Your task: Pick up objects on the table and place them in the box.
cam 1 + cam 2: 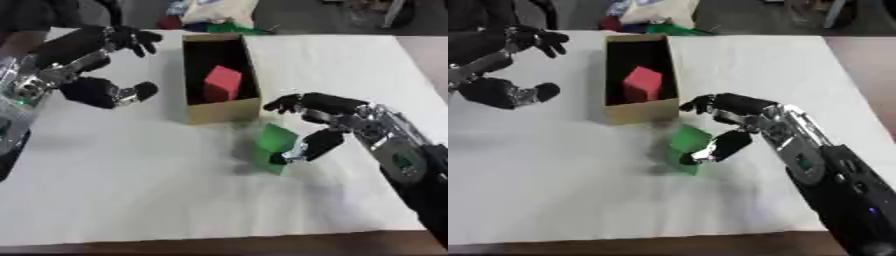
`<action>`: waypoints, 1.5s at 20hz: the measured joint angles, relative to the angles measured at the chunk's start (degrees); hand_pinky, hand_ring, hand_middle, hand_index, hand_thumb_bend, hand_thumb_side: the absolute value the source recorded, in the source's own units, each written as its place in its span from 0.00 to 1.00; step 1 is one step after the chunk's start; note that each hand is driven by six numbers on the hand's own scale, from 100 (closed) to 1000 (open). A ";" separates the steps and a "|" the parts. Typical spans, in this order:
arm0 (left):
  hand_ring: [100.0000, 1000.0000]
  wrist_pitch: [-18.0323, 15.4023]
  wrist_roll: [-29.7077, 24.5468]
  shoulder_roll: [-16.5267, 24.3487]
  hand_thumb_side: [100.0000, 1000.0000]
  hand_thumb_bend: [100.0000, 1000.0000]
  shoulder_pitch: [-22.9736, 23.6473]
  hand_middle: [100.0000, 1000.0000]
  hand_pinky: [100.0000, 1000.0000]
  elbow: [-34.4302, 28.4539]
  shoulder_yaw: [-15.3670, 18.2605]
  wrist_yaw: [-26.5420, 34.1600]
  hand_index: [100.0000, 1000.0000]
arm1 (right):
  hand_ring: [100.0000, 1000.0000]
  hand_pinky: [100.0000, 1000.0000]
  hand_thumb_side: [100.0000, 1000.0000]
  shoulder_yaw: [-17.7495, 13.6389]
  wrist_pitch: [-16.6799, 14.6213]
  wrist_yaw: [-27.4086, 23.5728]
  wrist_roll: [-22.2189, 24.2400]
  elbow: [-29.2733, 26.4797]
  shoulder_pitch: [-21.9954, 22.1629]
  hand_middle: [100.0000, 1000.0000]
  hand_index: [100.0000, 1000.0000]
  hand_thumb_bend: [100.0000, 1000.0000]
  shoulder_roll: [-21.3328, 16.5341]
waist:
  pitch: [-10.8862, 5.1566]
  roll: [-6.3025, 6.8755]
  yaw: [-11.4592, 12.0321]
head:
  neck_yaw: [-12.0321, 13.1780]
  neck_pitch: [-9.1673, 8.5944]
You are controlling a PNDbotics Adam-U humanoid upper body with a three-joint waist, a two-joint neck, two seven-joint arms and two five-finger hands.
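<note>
My right robot hand [328, 122] is positioned over the white surface [131, 190], just in front of the near right corner of the box [224, 112]. Its fingers [297, 102] are curled above the green block [273, 142], and its thumb [306, 147] presses against the block's right side, but the block is not yet gripped. The green block sits tilted, just beside the box's near wall; I cannot tell whether its lower edge touches the surface.

The box is an open cardboard container standing upright at the centre of the surface. A red block [221, 82] lies inside it, toward the near end.

My left robot hand [92, 92] hovers to the left of the box, well apart from the green block. Its fingers [136, 39] and thumb [140, 91] are spread and hold nothing.
</note>
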 measured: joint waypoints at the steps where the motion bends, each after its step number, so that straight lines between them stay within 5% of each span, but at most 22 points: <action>1: 0.68 -0.01 -0.03 0.00 0.89 0.33 0.00 0.71 0.76 0.03 0.00 0.03 0.97 | 0.85 0.82 0.70 0.14 -0.02 0.00 0.03 0.30 0.20 0.89 0.99 0.56 0.13 | 0.00 0.00 0.00 | 0.00 0.00; 13: 0.68 -0.03 -0.50 -0.03 0.91 0.31 0.01 0.70 0.75 0.06 -0.01 0.16 0.97 | 0.83 0.79 0.65 0.05 -0.67 0.20 -0.87 4.01 0.96 0.86 0.97 0.48 1.58 | 0.00 0.11 -0.04 | -0.05 0.02; 16: 0.67 -0.05 -0.53 -0.03 0.92 0.30 0.01 0.70 0.75 0.07 -0.01 0.17 0.97 | 0.81 0.78 0.59 -0.23 -0.95 0.28 -1.88 4.35 1.01 0.78 0.93 0.39 1.69 | 0.00 0.17 0.00 | -0.05 0.02; 23: 0.67 -0.03 -0.56 -0.03 0.93 0.29 0.01 0.70 0.75 0.08 -0.01 0.18 0.97 | 0.69 0.73 0.45 -0.62 -1.09 1.50 -8.39 4.32 1.45 0.46 0.61 0.15 1.86 | 0.01 0.23 0.01 | -0.06 0.02; 30: 0.67 -0.10 -0.66 -0.03 0.94 0.27 0.10 0.70 0.75 0.07 -0.01 0.70 0.97 | 0.66 0.72 0.45 -0.79 -0.51 2.04 -15.86 0.96 -0.75 0.39 0.54 0.09 -0.01 | 0.05 0.11 0.23 | -0.07 0.02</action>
